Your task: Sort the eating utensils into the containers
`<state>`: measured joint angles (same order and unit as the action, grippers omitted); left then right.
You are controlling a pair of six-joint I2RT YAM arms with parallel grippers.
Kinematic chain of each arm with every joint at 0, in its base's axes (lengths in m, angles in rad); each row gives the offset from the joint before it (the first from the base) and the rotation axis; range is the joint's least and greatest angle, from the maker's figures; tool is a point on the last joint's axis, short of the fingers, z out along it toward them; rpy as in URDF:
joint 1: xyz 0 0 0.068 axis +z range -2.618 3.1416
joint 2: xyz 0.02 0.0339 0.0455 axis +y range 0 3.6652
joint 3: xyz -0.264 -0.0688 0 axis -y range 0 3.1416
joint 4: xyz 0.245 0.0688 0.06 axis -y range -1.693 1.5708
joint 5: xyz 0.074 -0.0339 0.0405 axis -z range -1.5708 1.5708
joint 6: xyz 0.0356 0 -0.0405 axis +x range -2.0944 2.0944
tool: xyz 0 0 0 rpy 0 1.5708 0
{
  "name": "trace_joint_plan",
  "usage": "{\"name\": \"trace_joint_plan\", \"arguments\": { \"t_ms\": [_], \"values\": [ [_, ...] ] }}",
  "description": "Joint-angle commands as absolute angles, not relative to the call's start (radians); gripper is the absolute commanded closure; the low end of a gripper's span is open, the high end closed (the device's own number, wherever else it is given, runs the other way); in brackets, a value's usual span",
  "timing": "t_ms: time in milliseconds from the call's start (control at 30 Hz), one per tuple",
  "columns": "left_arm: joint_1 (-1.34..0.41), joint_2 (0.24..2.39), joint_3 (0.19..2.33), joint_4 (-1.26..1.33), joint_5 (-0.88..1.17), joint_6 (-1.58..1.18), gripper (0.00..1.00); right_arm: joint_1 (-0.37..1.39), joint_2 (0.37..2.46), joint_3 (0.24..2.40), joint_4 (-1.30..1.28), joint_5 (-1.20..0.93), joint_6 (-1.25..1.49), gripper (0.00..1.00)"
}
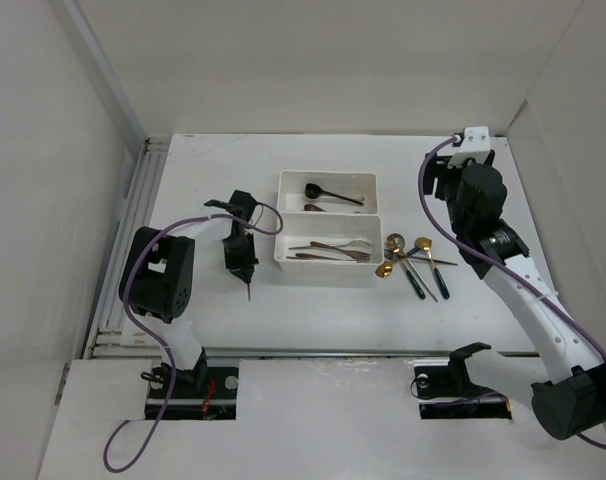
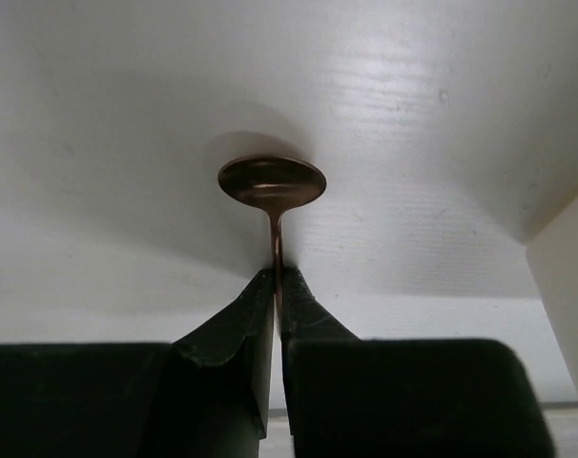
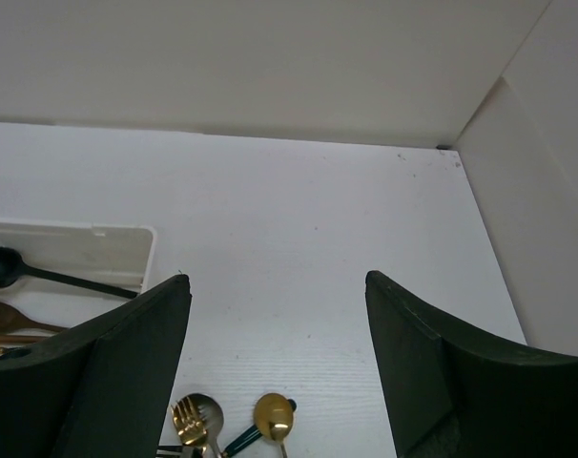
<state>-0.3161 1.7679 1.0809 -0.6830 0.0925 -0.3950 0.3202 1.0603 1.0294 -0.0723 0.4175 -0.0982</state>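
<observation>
Pinching a copper spoon point(image 2: 272, 181) by its handle, bowl down toward the desk point(image 2: 127, 143).
Clamped between the left fingers point(image 2: 237, 329), likely for carrying to the white trays point(image 1: 279, 240) nearby; with right fingers point(image 3: 127, 363) apart and empty near the loose utensils point(image 1: 415, 265).

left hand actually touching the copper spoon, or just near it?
Touching. The left wrist view shows the left hand shut on the handle of the copper spoon, with the jaws pressed against it from both sides and no gap.
</observation>
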Motion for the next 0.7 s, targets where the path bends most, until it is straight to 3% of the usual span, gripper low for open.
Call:
{"name": "trace_joint_plan", "arguments": {
  "t_ms": [0, 333, 467, 667],
  "values": [
    [-0.288, 1.789, 1.069, -0.502, -0.097, -0.258, 1.0, 0.293, 1.062, 1.046, -0.052, 0.399, -0.106, 0.21],
    [-0.35, 1.666, 1.359, -0.217, -0.325, 0.188, 1.0, 0.238, 1.12, 1.057, 0.043, 0.342, -0.106, 0.21],
    [-0.46, 1.703, 1.5, -0.052, -0.307, 0.392, 1.0, 0.227, 1.16, 1.075, 0.043, 0.298, -0.106, 0.21],
    [-0.632, 1.782, 1.511, 0.057, -0.149, 0.736, 1.0, 0.181, 1.169, 1.085, 0.043, 0.262, -0.124, 0.21]
  ]
}}
